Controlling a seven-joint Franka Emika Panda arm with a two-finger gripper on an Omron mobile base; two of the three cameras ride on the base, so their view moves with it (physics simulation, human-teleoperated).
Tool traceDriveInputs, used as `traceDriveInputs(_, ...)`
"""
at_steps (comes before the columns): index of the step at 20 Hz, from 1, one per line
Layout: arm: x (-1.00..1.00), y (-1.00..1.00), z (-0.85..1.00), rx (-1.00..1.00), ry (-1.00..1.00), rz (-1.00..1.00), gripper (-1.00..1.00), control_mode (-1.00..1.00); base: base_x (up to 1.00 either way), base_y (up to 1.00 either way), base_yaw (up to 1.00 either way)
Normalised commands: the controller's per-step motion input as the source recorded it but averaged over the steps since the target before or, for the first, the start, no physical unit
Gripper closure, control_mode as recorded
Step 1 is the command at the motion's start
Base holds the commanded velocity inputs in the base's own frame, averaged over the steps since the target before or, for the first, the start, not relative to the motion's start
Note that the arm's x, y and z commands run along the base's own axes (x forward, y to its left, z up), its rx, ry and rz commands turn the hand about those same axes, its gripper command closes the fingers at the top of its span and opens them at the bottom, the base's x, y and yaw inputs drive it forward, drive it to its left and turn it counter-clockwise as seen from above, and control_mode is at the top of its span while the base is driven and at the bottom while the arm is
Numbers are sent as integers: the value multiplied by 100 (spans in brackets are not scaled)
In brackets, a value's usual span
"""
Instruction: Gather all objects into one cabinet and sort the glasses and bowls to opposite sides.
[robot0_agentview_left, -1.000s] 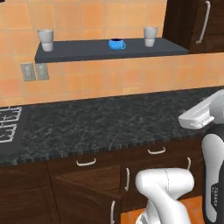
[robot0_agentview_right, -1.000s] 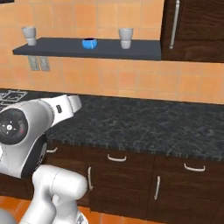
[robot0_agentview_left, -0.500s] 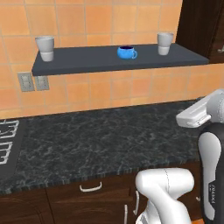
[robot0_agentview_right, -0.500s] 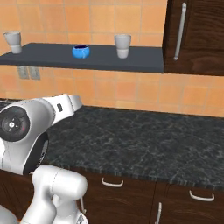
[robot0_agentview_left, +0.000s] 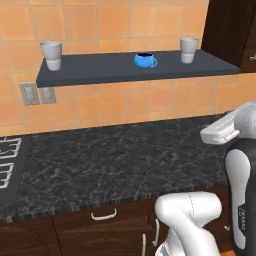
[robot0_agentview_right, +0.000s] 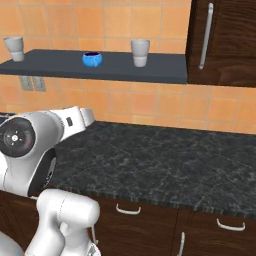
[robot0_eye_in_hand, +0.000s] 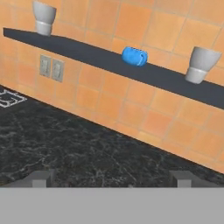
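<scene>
Closer now after the base's advance, the shelf (robot0_agentview_left: 135, 70) in the left base view carries the blue bowl (robot0_agentview_left: 145, 60) between two tumblers (robot0_agentview_left: 51, 54), the right base view adds the cabinet (robot0_agentview_right: 222, 40) beside it, and the hand view sets them above the wide-apart tool (robot0_eye_in_hand: 111, 178) over the surface (robot0_eye_in_hand: 87, 153)

Cabinet (robot0_agentview_right: 225, 40) cut off at frame edge

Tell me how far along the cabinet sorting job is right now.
Nothing looks done yet. Both tumblers and the blue bowl stand on the wall shelf, and the cabinet door is closed. The gripper is open and empty. Everything still needs moving and sorting.
</scene>
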Motion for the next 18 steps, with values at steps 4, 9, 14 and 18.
traceDriveInputs(4, 94, 19, 17, 4, 30, -36, -100, -100, 0, 0, 0)
traceDriveInputs(9, 98, 24, 6, 0, 28, -43, -100, -100, 0, 0, 0)
traceDriveInputs(14, 35, 1, 44, 2, 12, -15, -100, -100, 0, 0, 0)
traceDriveInputs(18, 16, -27, 59, 28, 10, 3, -100, -100, 0, 0, 0)
